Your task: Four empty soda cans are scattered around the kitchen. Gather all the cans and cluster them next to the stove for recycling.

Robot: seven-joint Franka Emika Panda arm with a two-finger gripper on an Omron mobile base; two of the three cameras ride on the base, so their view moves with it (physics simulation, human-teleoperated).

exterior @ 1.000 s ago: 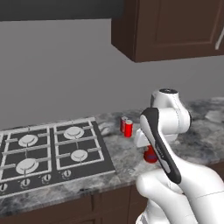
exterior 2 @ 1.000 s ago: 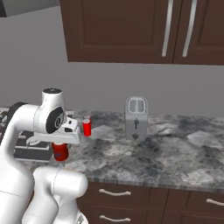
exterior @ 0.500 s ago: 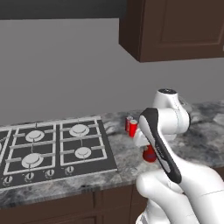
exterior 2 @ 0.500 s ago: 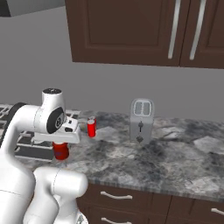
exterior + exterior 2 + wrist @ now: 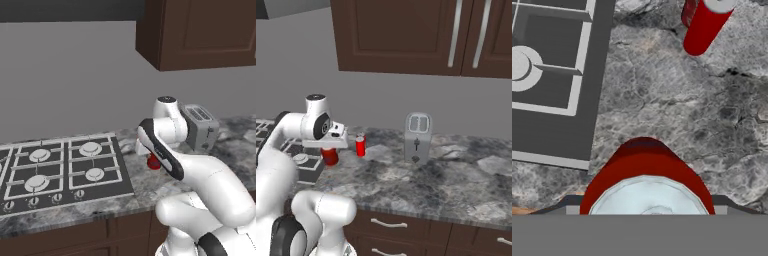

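End effector [image 5: 330, 150]: clamped on a red can [image 5: 647, 175], carried above the surface [image 5: 421, 182] just past the stove's right edge.
Held can: upright, silver top facing the hand camera.
Second can [image 5: 360, 146]: standing on the surface at about 2 o'clock from the held one, near it, apart.
Stove [image 5: 60, 170]: at 9 o'clock of both cans.
Toaster [image 5: 418, 136]: at 3 o'clock, well apart from the cans.

The counter [image 5: 456, 185] looks like mottled grey polished stone. The cans [image 5: 704, 25] are smooth red metal with silvery tops. The stove [image 5: 60, 172] is matt dark grey; the toaster [image 5: 418, 136] brushed metal; the cabinets [image 5: 401, 35] dark wood.
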